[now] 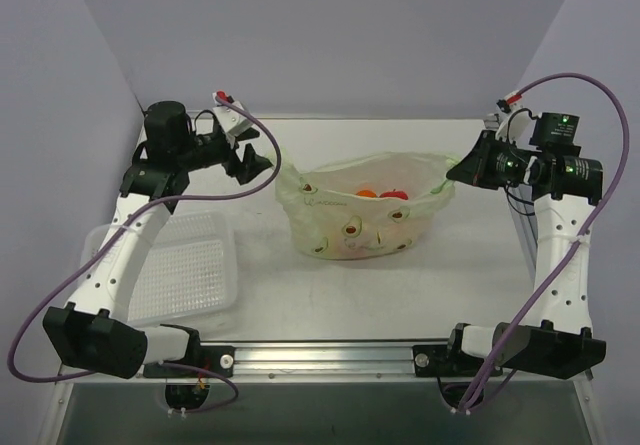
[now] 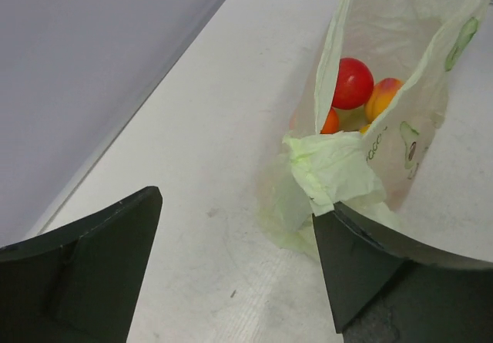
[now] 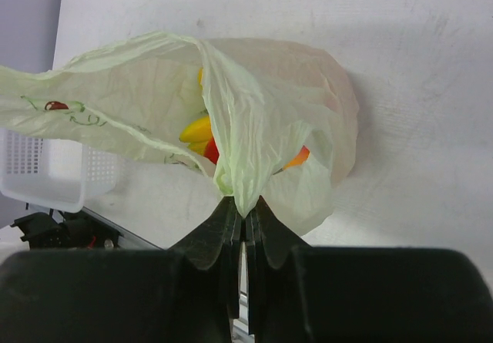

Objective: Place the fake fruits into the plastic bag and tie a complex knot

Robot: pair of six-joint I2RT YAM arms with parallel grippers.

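1. Fruits [image 1: 380, 195] sit inside the pale green bag [image 1: 345, 227] on the table [image 1: 480, 285]; packing looks done, and tying is the step in hand.
2. Right gripper [image 3: 245, 218] is clamped on the bag's right corner [image 3: 240, 189].
3. Left gripper [image 2: 237, 208] gapes wide and empty, with the bunched left corner [image 2: 331, 169] beside one finger.
4. Next, the left should pinch that corner, then cross both ends.

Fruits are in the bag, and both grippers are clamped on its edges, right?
Not both. The left wrist view shows the left gripper open, not closed on the plastic bag. The right gripper is clamped on it, fake fruits inside.
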